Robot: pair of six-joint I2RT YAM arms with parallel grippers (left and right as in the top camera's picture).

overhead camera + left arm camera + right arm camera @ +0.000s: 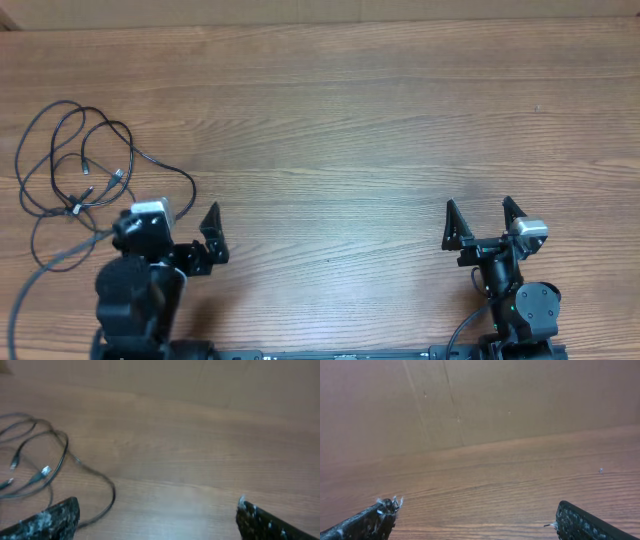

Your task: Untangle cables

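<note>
The cables (80, 165) are thin black cords with small silvery plug ends, lying in loose overlapping loops at the far left of the wooden table. They also show at the left of the left wrist view (45, 467). My left gripper (190, 225) is open and empty, just right of and below the loops; one cord curves past its left finger. My right gripper (480, 222) is open and empty at the lower right, far from the cables. In the right wrist view its fingers (477, 515) frame only bare wood.
The wooden table (350, 130) stretches across the view. A brown cardboard wall (495, 400) stands along its far edge. A thicker black arm wire (20, 300) runs down at the lower left.
</note>
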